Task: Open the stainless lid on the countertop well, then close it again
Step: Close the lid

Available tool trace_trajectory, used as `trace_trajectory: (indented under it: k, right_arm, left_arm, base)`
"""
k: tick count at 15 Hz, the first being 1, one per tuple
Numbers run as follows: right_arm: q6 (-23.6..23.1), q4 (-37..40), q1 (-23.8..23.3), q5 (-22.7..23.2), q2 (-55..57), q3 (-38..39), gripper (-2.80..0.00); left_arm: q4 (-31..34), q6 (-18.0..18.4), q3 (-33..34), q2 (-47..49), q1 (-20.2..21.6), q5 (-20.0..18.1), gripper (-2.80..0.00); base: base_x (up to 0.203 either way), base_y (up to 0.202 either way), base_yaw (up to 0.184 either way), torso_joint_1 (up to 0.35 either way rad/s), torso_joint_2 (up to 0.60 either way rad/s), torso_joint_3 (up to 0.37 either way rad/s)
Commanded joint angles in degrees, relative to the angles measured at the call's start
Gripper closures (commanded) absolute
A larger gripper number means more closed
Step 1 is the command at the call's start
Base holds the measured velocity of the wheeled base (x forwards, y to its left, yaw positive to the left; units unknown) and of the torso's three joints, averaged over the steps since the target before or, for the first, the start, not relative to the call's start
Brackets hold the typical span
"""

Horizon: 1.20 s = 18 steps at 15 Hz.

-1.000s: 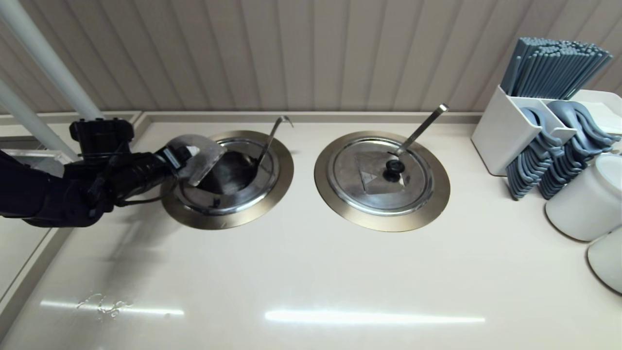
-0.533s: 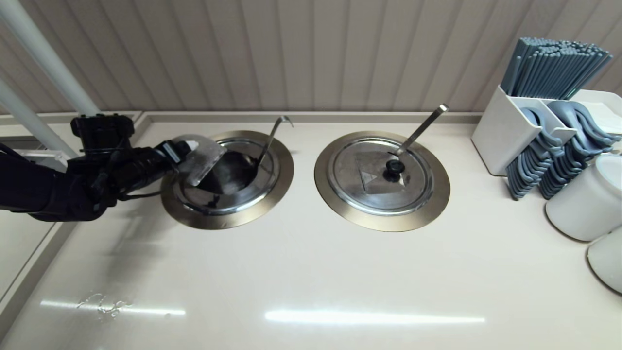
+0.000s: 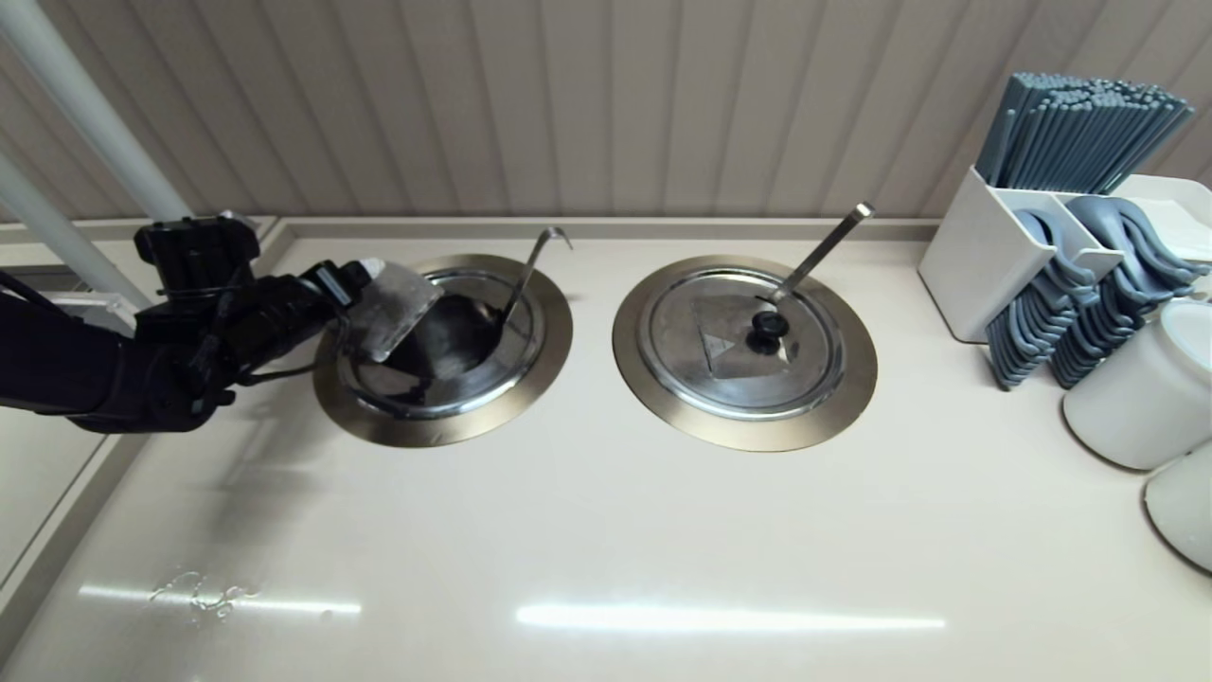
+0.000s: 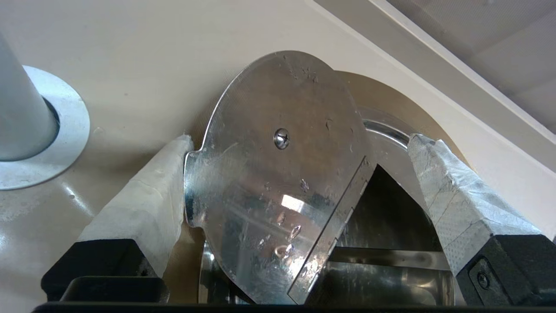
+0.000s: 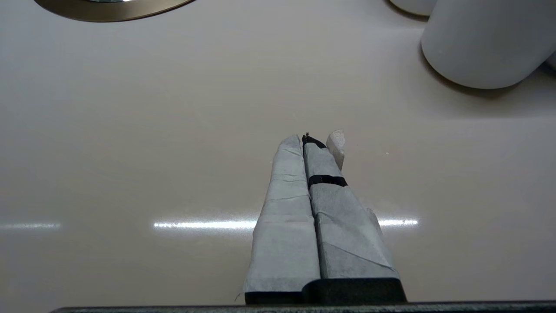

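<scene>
The stainless lid (image 3: 393,308) stands tilted up at the left edge of the countertop well (image 3: 530,379), and the dark pot inside is exposed. A thin hook-ended ladle handle (image 3: 530,260) leans out at the back. In the left wrist view the lid's shiny underside (image 4: 269,187) faces me, with a screw at its centre. My left gripper (image 4: 299,139) is open and straddles the lid: one taped finger (image 4: 152,195) touches its edge tab, the other finger (image 4: 447,195) stands apart from it. My right gripper (image 5: 310,139) is shut and empty, low over bare counter.
The twin well on the right keeps its lid (image 3: 743,336) flat, with a straight thick ladle handle (image 3: 824,246). A white caddy (image 3: 985,256) of grey spoons and chopsticks and white cups (image 3: 1136,388) stand at the far right. A white pole (image 4: 21,108) rises close beside the left arm.
The left arm has drawn slightly toward the back wall. The lid stays tilted up over the well's left edge, hardly changed.
</scene>
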Motion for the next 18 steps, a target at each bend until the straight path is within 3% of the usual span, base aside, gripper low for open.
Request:
trace_trajectory:
  k: [1, 18]
  right_arm:
    - [0.0, 0.0, 0.0, 0.0, 0.1, 0.0, 0.00]
    - [0.0, 0.0, 0.0, 0.0, 0.1, 0.0, 0.00]
  left_arm:
    - [-0.2, -0.2, -0.1, -0.5, -0.1, 0.0, -2.80]
    - [-0.1, -1.4, 3.8, -8.9, -8.0, 0.0, -2.80]
  base:
    - [0.000, 0.000, 0.000, 0.000, 0.00, 0.000]
    - [0.000, 0.000, 0.000, 0.000, 0.00, 0.000]
